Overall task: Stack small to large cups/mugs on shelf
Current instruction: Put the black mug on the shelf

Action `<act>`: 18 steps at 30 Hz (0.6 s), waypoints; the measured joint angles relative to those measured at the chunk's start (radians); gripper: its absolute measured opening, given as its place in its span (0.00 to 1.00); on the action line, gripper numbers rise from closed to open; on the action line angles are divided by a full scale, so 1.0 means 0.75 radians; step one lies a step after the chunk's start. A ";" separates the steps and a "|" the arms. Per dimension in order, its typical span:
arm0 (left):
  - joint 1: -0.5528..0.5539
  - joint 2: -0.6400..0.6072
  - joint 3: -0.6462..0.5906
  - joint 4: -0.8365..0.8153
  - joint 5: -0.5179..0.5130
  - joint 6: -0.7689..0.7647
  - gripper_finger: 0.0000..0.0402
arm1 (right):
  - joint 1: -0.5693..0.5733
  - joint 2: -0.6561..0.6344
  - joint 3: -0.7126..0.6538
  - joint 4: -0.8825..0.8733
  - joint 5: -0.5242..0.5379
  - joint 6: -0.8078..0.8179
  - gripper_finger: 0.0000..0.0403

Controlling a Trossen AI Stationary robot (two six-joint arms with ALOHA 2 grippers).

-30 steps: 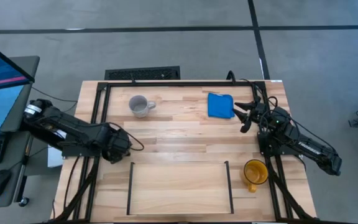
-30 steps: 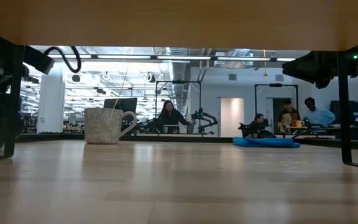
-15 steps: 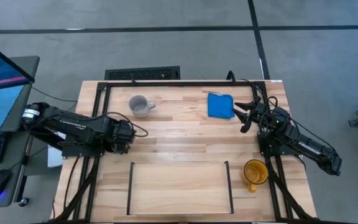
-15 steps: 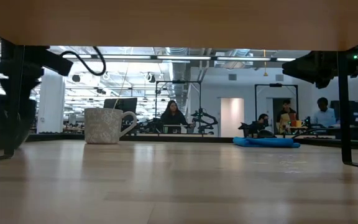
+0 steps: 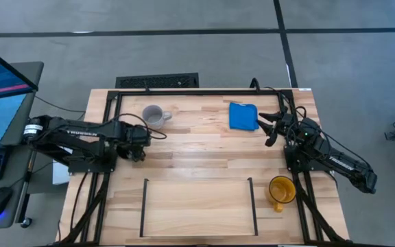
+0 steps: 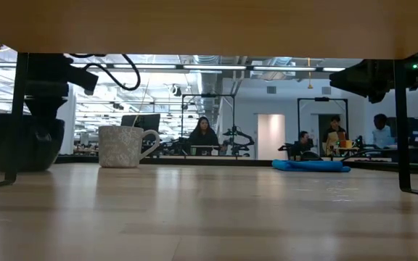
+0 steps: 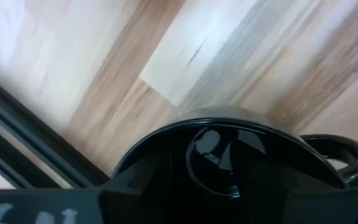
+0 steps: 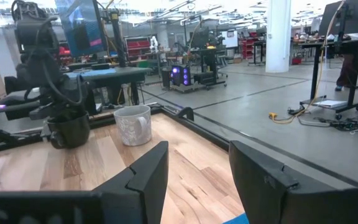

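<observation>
1. Near the bench's left edge, the left hand grips the black mug, which sits just in front of the grey-white mug.
2. Open wood stretches between those two mugs and the blue cloth at the far right.
3. The shelf lies at the bench's near edge between two thin black bars, with bare planks inside.
4. The yellow mug stands just outside the shelf's right bar, close to the bench's right edge.
5. The right hand hovers beside the cloth with its fingers spread and nothing between them.
6. From above, the black mug is hidden under the left hand (only dark arm shows there).
7. The low view shows it on the wood, its upper part behind a black upright bar and the hand.
8. The left wrist view looks down into its glossy inside, with the handle cut off at the picture's edge.
9. The right wrist view shows both far mugs side by side, the black one under the left arm.
10. People in the room behind can be seen in the low view.
</observation>
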 joint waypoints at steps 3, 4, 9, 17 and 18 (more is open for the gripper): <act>0.006 0.000 0.032 -0.004 -0.002 0.108 0.39 | 0.000 0.000 0.000 0.000 0.000 -0.001 0.48; 0.006 -0.001 0.048 -0.003 -0.003 0.150 0.39 | 0.000 0.000 0.000 0.000 0.000 -0.001 0.48; 0.006 -0.007 0.152 -0.011 -0.028 0.288 0.39 | 0.000 0.000 0.000 0.000 0.000 -0.001 0.48; 0.016 -0.007 0.264 -0.143 0.013 0.233 0.39 | 0.000 -0.001 0.000 -0.005 0.000 -0.002 0.48; 0.016 -0.007 0.280 -0.166 0.033 0.203 0.39 | 0.000 0.000 0.000 -0.005 0.000 -0.002 0.48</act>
